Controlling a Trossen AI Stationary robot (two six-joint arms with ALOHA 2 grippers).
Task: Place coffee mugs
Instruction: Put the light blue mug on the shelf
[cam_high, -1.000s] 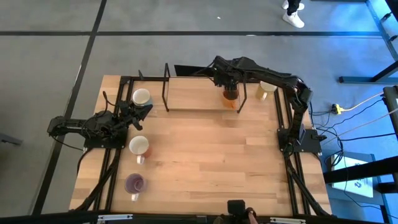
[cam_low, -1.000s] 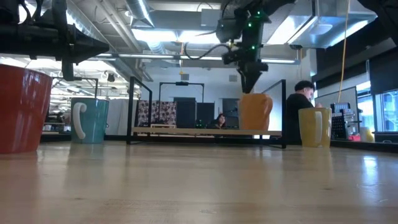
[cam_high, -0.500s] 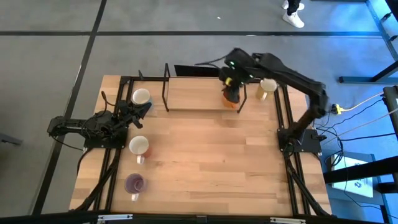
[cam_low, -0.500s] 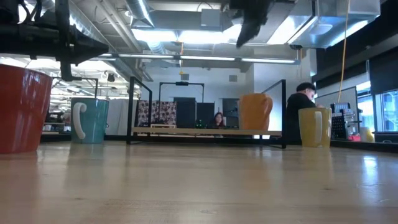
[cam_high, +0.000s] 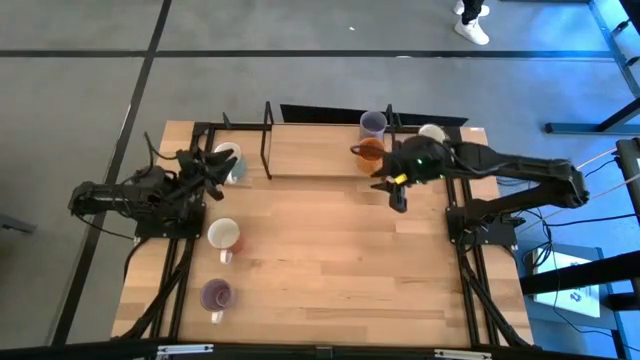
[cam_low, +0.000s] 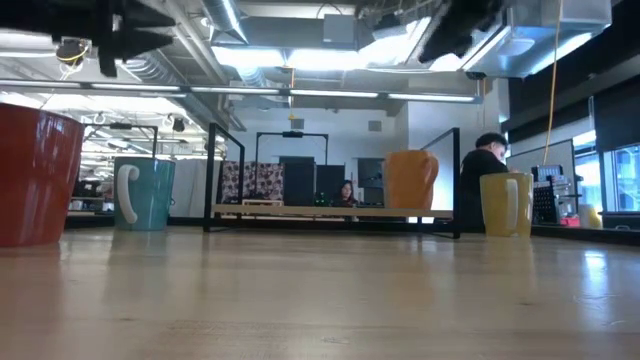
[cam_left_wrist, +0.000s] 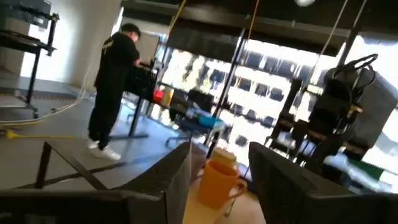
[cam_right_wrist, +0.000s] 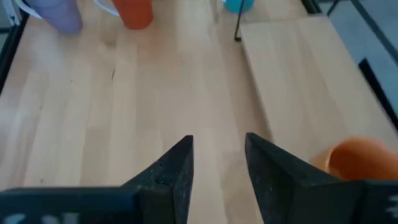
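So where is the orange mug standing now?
In the high view the orange mug stands on the far raised wooden shelf, near its right end, beside the lavender mug, with the right gripper nearby.

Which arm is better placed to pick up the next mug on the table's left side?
Probably the left: its hand hovers beside the teal mug, while the empty right hand sits near the orange mug.
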